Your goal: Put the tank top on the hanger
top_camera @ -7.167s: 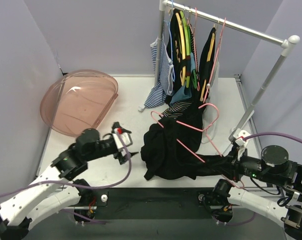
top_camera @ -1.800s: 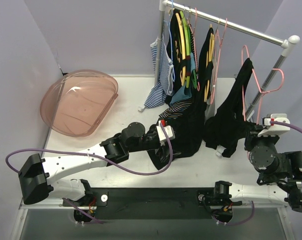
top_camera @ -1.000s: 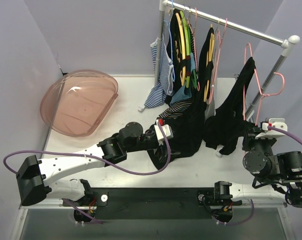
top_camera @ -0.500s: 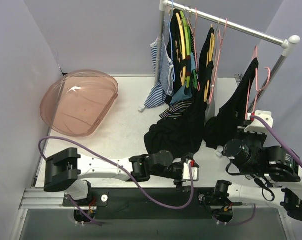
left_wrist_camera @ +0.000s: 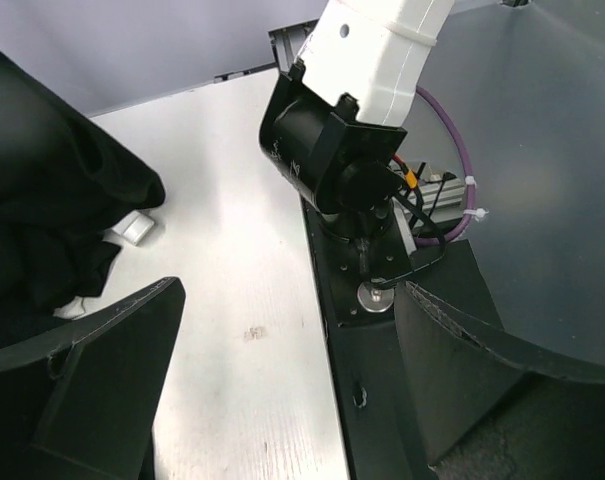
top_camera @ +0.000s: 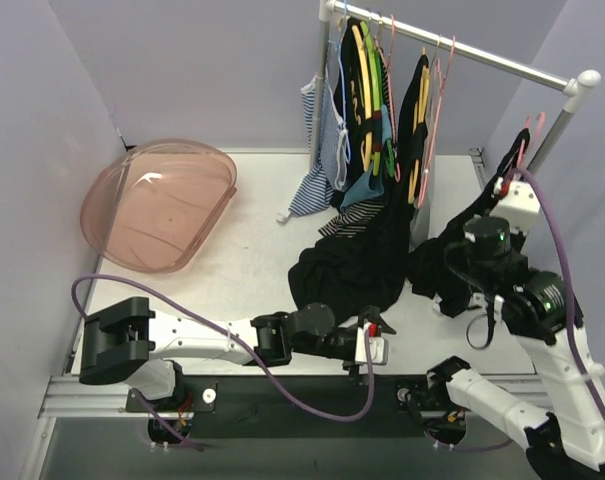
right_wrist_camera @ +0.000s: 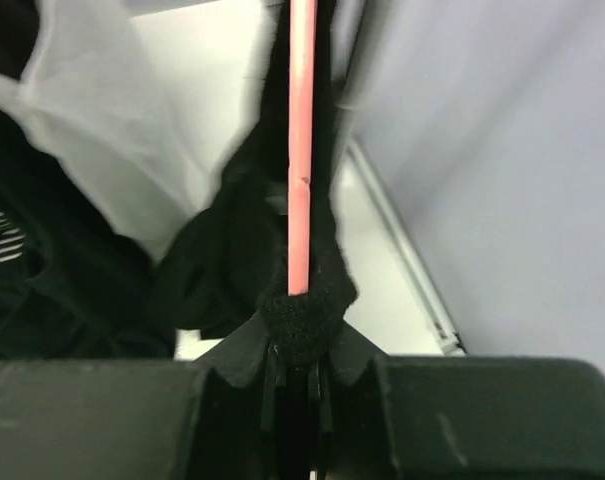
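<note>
Clamped shut on the pink hanger [right_wrist_camera: 301,150], tank top [right_wrist_camera: 252,240] hanging from it, the right end effector [right_wrist_camera: 300,345] holds the pair high at the right — seemingly to bring the hook to the rail [top_camera: 482,52]. Room is tight: wall [top_camera: 592,150] just beside, other garments [top_camera: 367,90] hanging left. The left end effector [left_wrist_camera: 282,370], jaws wide and empty, lies low at the tabletop's [top_camera: 252,230] near edge.

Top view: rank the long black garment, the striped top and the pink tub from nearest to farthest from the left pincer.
1. Long black garment, pooled on the table just behind the left pincer.
2. Striped top, hanging at the rail's left end, farther back.
3. Pink tub, at the table's far left.
</note>
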